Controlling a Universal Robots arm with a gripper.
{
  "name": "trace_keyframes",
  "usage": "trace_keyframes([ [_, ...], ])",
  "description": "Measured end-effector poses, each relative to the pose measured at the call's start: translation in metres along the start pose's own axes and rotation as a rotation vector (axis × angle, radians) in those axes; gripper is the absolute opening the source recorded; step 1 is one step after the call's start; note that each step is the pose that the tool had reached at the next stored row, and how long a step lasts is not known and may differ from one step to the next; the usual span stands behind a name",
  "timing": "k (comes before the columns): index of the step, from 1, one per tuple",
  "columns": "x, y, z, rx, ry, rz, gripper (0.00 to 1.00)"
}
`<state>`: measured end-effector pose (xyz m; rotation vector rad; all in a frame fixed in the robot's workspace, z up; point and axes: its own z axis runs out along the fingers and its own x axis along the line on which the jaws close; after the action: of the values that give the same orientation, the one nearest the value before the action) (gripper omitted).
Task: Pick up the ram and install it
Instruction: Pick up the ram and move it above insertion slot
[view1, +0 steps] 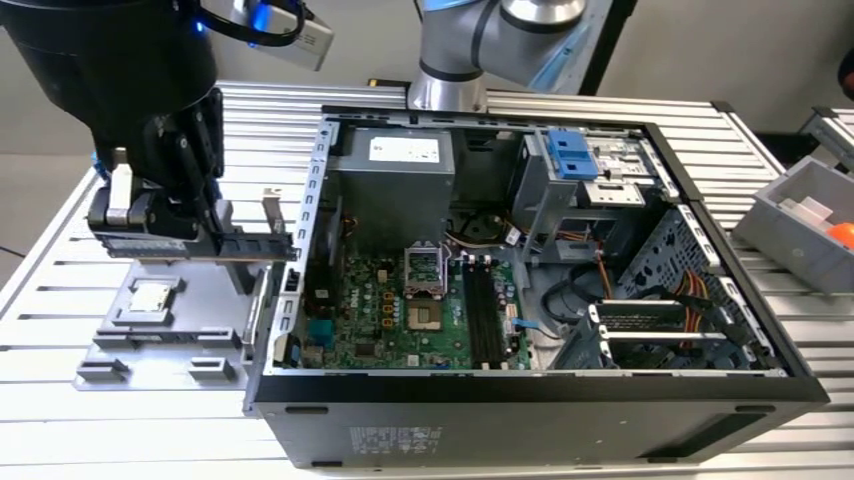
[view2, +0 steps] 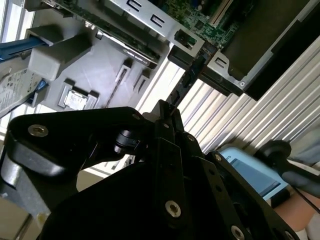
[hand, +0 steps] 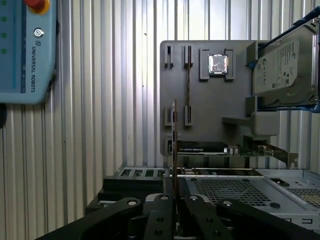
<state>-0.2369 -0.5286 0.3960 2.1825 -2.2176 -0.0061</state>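
Currently the black two-finger gripper (hand: 175, 198) is pressed together on the ram (hand: 173, 145), a long, thin blue-green circuit-board stick. Both wrist views show it edge-on as a narrow line running out from between the fingertips. By the look of it, the ram sits pinched in the claw and clear of the flat grey parts tray (view1: 174, 340), not seated in any holder.

Key relation: the ram's long axis runs across the fingers, roughly parallel to the tray's narrow grooves. The open black computer case (view1: 534, 395) is to the exterior view's right of the gripper, just beside the tray. The dark, long memory slots (view1: 483, 310) on the green motherboard lie inside the case, well apart from the held stick. Only one arm here, so no nearer-arm question.

Counts:
- two rams
- one gripper
- one tray
- one case
- one small square silver processor chip (hand: 218, 64) in its tray pocket
- one silver boxy hard drive with blue frame (hand: 282, 65) at the tray edge
- one dark expansion card (hand: 210, 148) on the tray side nearest the case

The number of memory slots is too cramped to tell.
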Motion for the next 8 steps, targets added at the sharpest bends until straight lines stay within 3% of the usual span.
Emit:
trace_keyframes([
  [8,-0.0001,-0.0098,-0.0003,-0.0004,0.0001,0.0,0.0],
])
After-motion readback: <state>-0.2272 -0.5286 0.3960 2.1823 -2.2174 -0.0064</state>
